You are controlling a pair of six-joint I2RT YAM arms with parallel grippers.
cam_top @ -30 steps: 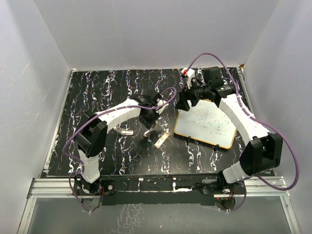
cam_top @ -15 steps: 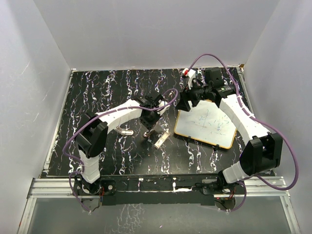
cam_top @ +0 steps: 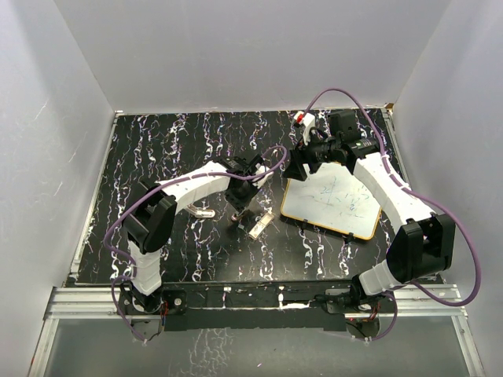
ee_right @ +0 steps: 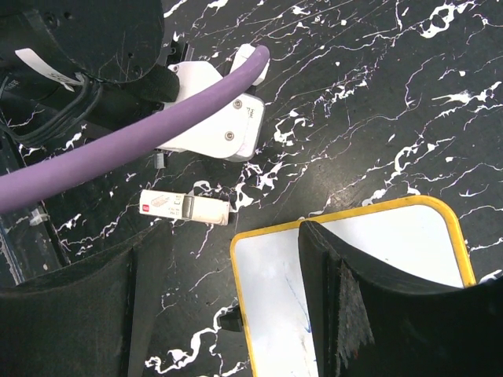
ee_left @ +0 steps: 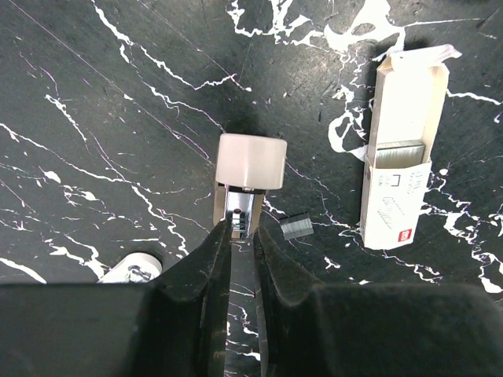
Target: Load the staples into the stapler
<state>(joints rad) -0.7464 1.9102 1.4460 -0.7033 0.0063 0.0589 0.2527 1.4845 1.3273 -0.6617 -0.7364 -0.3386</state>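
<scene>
The left arm [cam_top: 192, 183] and right arm [cam_top: 385, 184] wear white shells between black joints, and a thick purple cable [cam_top: 346, 93] loops along each. The left hand [ee_left: 240, 229] ends in two slim, smooth black fingers [ee_left: 211, 271]; the right hand [ee_right: 224, 267] has broader black fingers with a grainy face. Small dark screws [ee_right: 236, 103] dot a white wrist housing [ee_right: 245, 122].

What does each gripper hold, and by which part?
Left gripper is shut at the stapler's metal channel; it pinches the stapler there. Right gripper holds nothing.
</scene>
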